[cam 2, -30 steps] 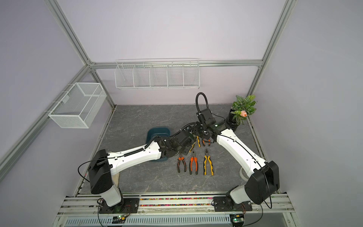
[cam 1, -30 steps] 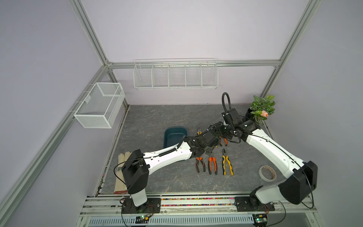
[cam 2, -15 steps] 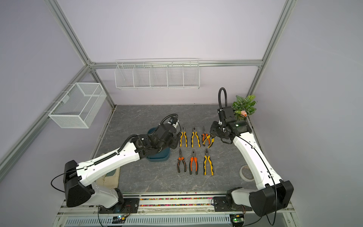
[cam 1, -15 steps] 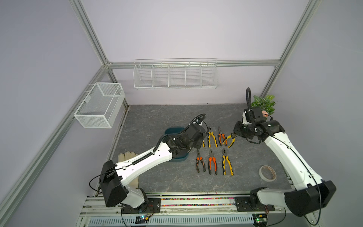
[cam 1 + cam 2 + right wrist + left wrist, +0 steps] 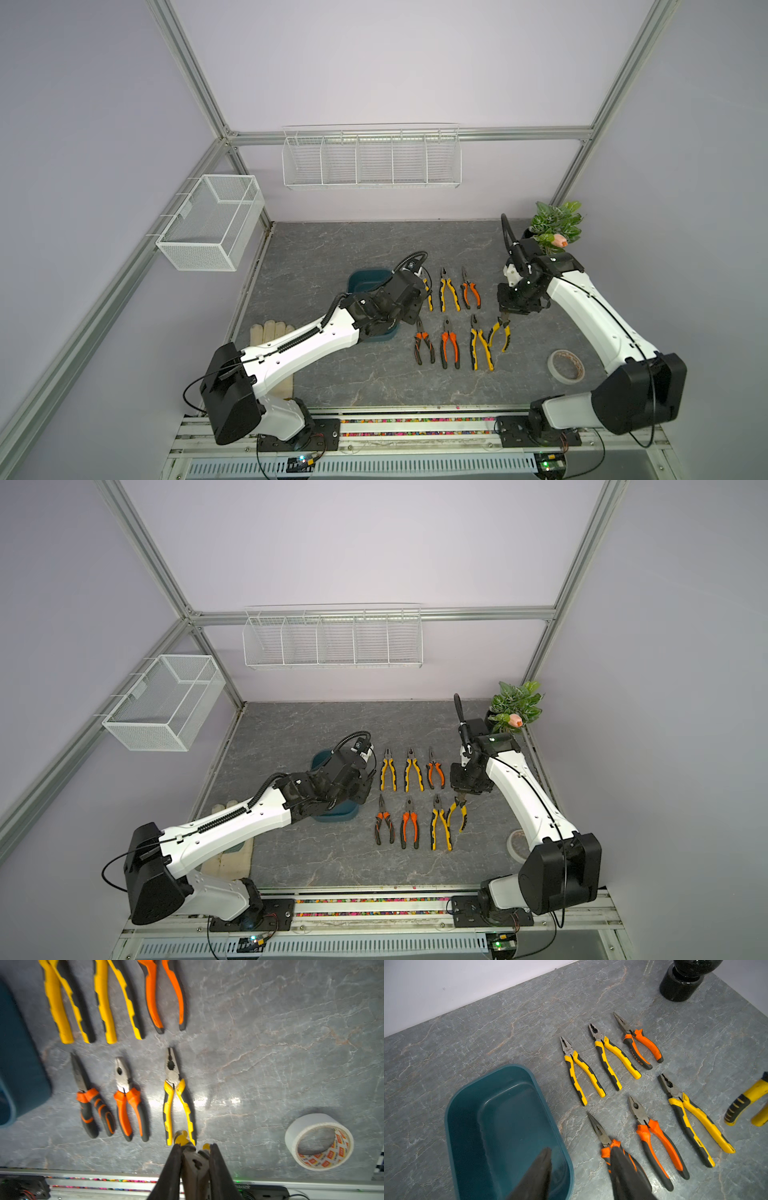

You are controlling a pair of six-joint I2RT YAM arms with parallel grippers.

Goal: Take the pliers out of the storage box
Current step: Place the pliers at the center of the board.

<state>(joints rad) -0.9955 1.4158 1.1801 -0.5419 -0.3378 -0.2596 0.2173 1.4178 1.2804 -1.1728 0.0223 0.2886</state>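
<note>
Taking 12 o'clock as the back wall: a second ago both arms were bunched over the middle of the table (image 5: 332,249); now they stand apart. Half a second ago my right claw (image 5: 195,1148) hung at 3 o'clock of the back row. It has since come toward me, to 3 o'clock of the front row. It is clamped on the dark steel head of the seventh pair (image 5: 749,1095), whose ribbed yellow-and-black handles dangle splayed just beside the front row's yellow pair. I cannot tell whether they touch the table.

My left claw (image 5: 581,1149) has stayed over the storage box (image 5: 463,1126), above its rim on the pliers' side, fingers spread with nothing between them.

The box is smooth moulded teal plastic with rounded corners and low walls, and sits at 9 o'clock of the rows. The six pliers (image 5: 639,1113) lie outside it in two rows of three, noses toward 12. They have serrated dark metal jaws and rubbery grips; two orange ones are needle-nosed.

The table is grey, stone-look, veined pale and rust. A white tape roll (image 5: 291,1138) lies near 4 o'clock, a glossy black pot (image 5: 681,985) near 1, and a cream glove (image 5: 270,332) near 8.
</note>
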